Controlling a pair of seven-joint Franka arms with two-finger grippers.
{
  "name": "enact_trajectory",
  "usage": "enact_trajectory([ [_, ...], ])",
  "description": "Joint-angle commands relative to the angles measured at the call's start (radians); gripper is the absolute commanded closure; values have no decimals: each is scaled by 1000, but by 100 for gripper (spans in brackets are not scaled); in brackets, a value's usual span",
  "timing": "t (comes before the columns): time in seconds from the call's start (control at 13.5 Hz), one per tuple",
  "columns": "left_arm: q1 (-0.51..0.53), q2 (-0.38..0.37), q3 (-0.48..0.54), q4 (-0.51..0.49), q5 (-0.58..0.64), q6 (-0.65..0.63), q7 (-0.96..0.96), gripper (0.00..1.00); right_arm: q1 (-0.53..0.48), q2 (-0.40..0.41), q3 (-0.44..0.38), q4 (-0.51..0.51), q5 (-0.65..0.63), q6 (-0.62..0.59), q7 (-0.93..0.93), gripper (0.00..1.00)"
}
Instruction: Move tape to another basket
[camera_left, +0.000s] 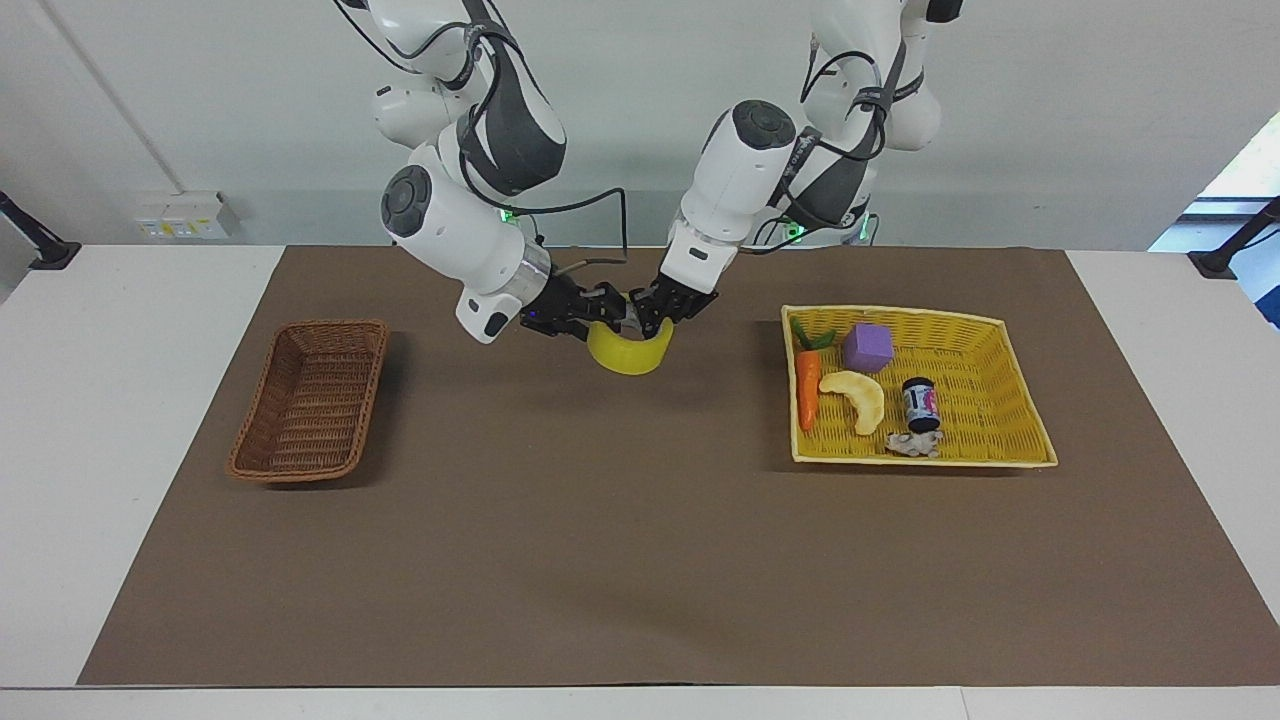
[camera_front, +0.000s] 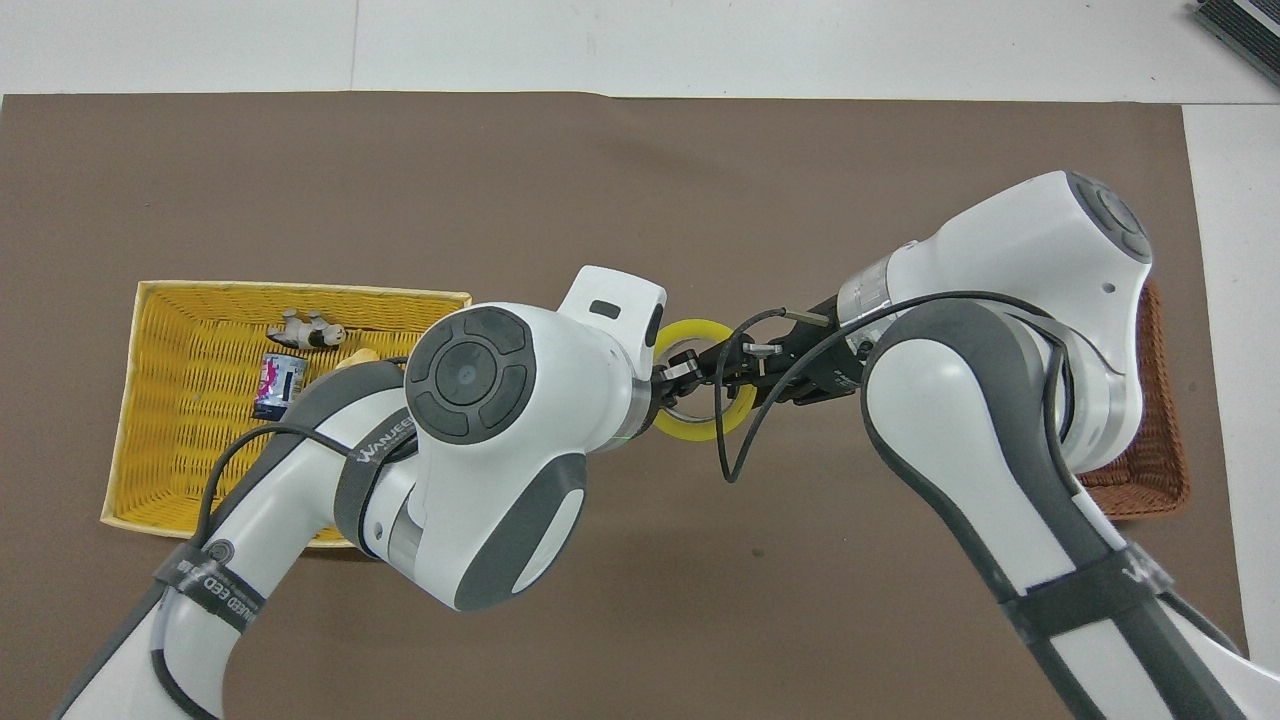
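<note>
The tape (camera_left: 630, 356), a yellow roll, hangs in the air over the middle of the brown mat; in the overhead view its rim (camera_front: 690, 431) shows between the two wrists. My left gripper (camera_left: 661, 306) grips the roll's rim on the side toward the yellow basket, one finger inside the ring (camera_front: 678, 369). My right gripper (camera_left: 603, 311) is closing on the rim on the side toward the brown wicker basket (camera_left: 311, 400), and shows in the overhead view too (camera_front: 737, 366). That basket has nothing in it and is partly hidden under my right arm in the overhead view (camera_front: 1150, 475).
The yellow woven basket (camera_left: 1000, 400) at the left arm's end holds a purple cube (camera_left: 867, 347), a carrot (camera_left: 807, 390), a pale curved piece (camera_left: 856, 398), a small jar (camera_left: 920, 402) and a small grey figure (camera_left: 913, 443). The brown mat (camera_left: 620, 560) covers the table.
</note>
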Motion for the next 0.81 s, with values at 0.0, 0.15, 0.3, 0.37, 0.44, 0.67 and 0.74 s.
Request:
enact_trajectory([
  [0.0,20,-72,20,11,-24,-82,8,0,-40,-4,3,-12,23,-24,-34,100],
  [0.15,62,-95,22,14,-24,-117,11,0,-49,-4,3,-12,23,-30,-40,100],
  [0.3,65,-103,17,13,-48,-110,-3,0,-74,-3,3,-7,23,-50,-71,100],
  [0.37,65,-105,17,6,-80,-102,-3,0,-85,-3,3,-7,23,-57,-86,100],
  [0.44,57,-109,17,6,-88,-88,-6,0,-92,-3,3,-7,23,-62,-97,100],
  [0.67,11,-112,13,5,-88,-67,-12,0,-92,-3,2,-7,21,-65,-100,100],
  [0.74,0,-115,11,6,-88,-58,-13,0,-92,-3,2,-7,20,-65,-100,100],
])
